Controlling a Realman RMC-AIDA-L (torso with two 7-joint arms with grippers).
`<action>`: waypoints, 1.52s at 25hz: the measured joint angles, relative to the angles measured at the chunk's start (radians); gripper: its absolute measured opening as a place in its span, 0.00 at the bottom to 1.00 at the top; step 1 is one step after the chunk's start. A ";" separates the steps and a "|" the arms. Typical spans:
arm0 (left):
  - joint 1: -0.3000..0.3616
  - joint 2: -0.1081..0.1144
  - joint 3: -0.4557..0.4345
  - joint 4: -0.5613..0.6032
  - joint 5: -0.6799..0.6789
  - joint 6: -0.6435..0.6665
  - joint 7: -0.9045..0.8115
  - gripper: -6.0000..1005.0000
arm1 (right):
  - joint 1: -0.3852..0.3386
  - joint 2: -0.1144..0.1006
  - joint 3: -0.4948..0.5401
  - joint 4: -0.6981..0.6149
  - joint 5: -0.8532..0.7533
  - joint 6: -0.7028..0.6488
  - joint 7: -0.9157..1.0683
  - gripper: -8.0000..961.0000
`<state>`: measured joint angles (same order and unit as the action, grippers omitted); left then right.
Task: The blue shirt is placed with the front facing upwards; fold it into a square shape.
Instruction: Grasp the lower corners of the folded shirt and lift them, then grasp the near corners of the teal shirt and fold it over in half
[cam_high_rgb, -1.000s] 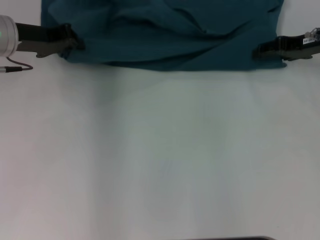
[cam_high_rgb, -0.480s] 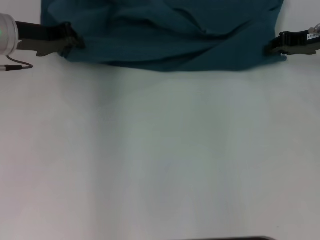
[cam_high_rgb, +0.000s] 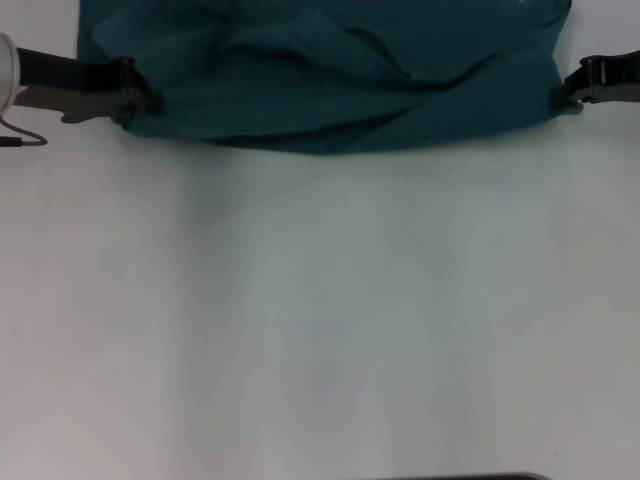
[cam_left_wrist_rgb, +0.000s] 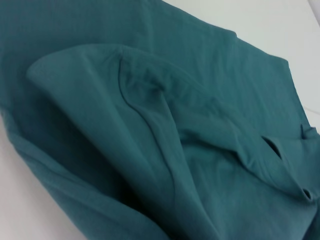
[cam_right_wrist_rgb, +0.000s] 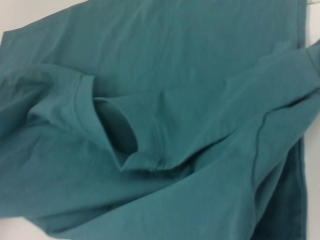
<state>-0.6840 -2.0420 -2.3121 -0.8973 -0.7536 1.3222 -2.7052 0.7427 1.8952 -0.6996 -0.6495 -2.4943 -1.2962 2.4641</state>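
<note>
Lying at the far side of the white table (cam_high_rgb: 320, 320), the blue shirt (cam_high_rgb: 330, 70) spreads across almost the full width between the 2 arms. Its near edge makes a loose, slightly curved line, and the cloth is bunched in several soft folds in the middle.

The left gripper (cam_high_rgb: 135, 98) is at the left near corner of the shirt, low over the table. Its dark fingers are closed and the cloth gathers into a small pinch right at the tips, so it has hold of that corner.

The right gripper (cam_high_rgb: 568, 92) is at the right near corner. Only a small part of it shows at the border of the head view. Its tip touches the edge of the shirt, but I cannot tell if the fingers are closed on the cloth or only beside it.

From the left wrist camera the shirt fills nearly all the view, with 1 long seam running over a raised fold. From the right wrist camera I see the collar with its neck opening standing open, lying on top of the rest of the cloth.
</note>
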 joint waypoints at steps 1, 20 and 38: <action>-0.001 0.005 0.000 0.000 0.000 0.018 0.003 0.01 | -0.001 -0.003 0.000 -0.011 0.000 -0.026 0.000 0.08; 0.034 0.068 -0.009 -0.101 0.040 0.559 0.068 0.01 | -0.029 -0.018 -0.008 -0.169 -0.178 -0.566 -0.038 0.02; 0.077 0.068 0.131 -0.079 0.163 0.722 0.142 0.01 | -0.067 -0.018 -0.102 -0.168 -0.163 -0.693 -0.173 0.03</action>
<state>-0.6070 -1.9743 -2.1806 -0.9760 -0.5906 2.0446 -2.5635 0.6757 1.8775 -0.8011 -0.8174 -2.6574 -1.9897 2.2906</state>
